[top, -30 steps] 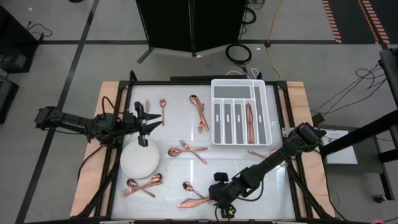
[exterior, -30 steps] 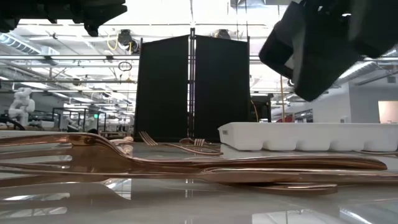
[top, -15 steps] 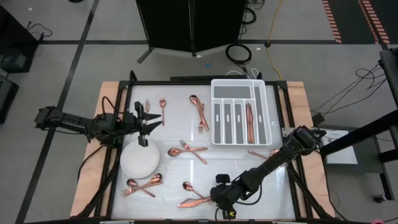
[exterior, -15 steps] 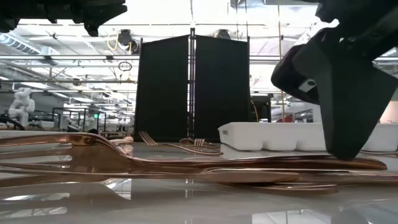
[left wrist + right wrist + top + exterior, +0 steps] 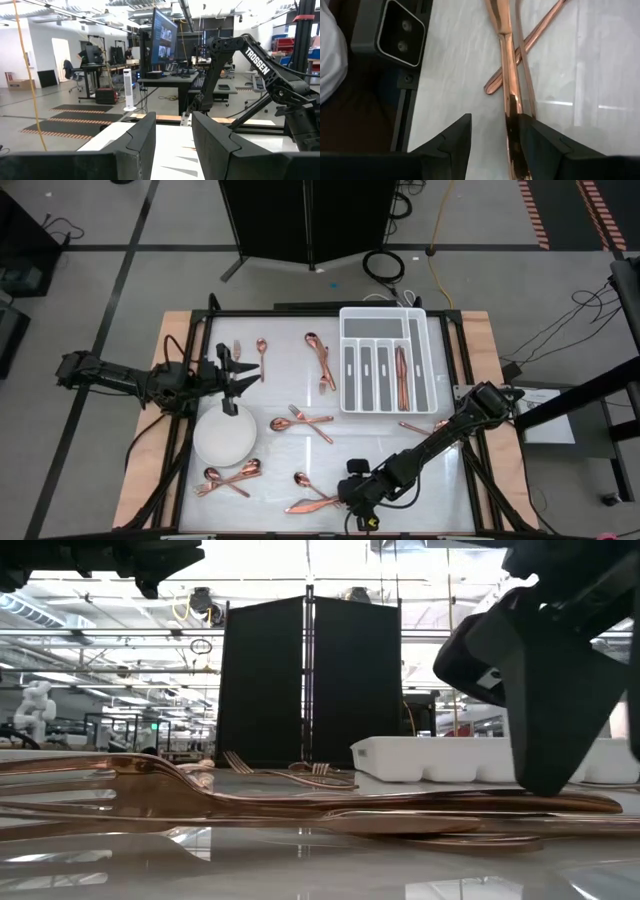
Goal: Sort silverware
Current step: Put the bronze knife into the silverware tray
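Observation:
Copper silverware lies scattered on the white table. A crossed heap (image 5: 310, 502) lies near the front edge, filling the low view's foreground (image 5: 300, 805). My right gripper (image 5: 338, 497) is down over that heap and open (image 5: 494, 120). One long handle (image 5: 511, 100) runs between its fingers, close against one finger (image 5: 540, 140). My left gripper (image 5: 240, 375) hangs open (image 5: 173, 116) over the far rim of the white plate (image 5: 225, 438), with nothing between its fingers. My right gripper stands slanting down from the right over the handle's end (image 5: 513, 125), fingers lying along it. The handle lies flat on the table beside one finger's inner face (image 5: 527, 131). I cannot tell whether that finger touches it.
The white compartmented tray (image 5: 345, 315) stands at the far right, with copper pieces in one slot (image 5: 402, 375). More silverware lies at the far left (image 5: 262, 350), far middle (image 5: 320, 360), middle (image 5: 305, 418), front left (image 5: 230, 478) and below the tray (image 5: 418, 426).
My right gripper has come down a little onto the heap near the front edge, staying open. The silverware has not moved.

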